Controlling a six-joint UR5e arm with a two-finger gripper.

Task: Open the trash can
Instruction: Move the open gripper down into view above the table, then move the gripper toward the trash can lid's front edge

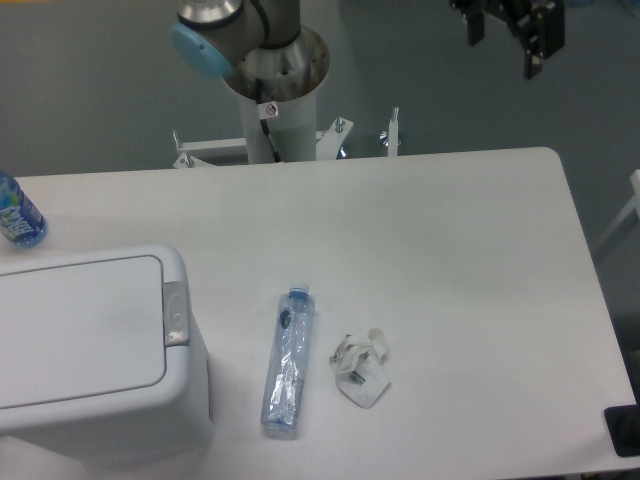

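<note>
The trash can (95,345) is a big white boxy bin at the table's front left. Its flat lid lies down flat and closed, and a small grey push-button latch (176,313) sits on the lid's right edge. My gripper (505,38) hangs high at the top right of the view, beyond the far side of the table and well away from the bin. Its dark fingers (534,50) stand apart with nothing between them; the upper part is cut off by the frame.
A clear plastic bottle (288,365) lies on its side right of the bin, with a crumpled white wrapper (360,368) beside it. A blue-labelled bottle (15,215) stands at the left edge. The arm's base column (275,90) rises behind the table.
</note>
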